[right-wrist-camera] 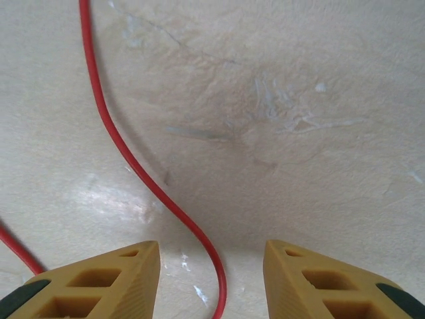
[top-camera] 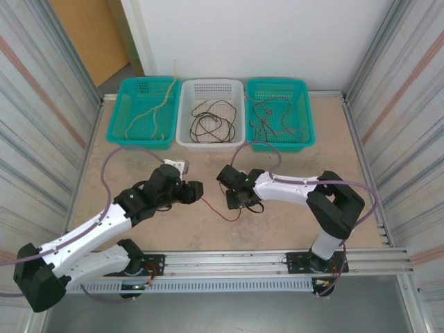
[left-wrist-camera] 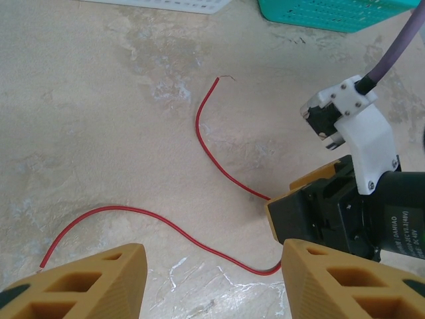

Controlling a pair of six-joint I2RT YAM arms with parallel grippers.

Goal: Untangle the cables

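Your red cable (right-wrist-camera: 136, 169) runs off frame between the right jaws, parted, ungripped; left jaws stand wide over it.

Top camera high behind the arms (top-camera: 104, 229), looking down the whole desk (top-camera: 298, 229), wrist cameras close above it facing down, all sharing the red cable (left-wrist-camera: 198, 129).

The white-and-black left arm (top-camera: 104, 229) and right arm (top-camera: 291, 186) lean inward, nearly meeting just in front of the white plastic mesh basket (top-camera: 184, 118). The left gripper (top-camera: 196, 191), jaws parted, faces the right gripper (top-camera: 239, 201), which is low with its jaws also spread.
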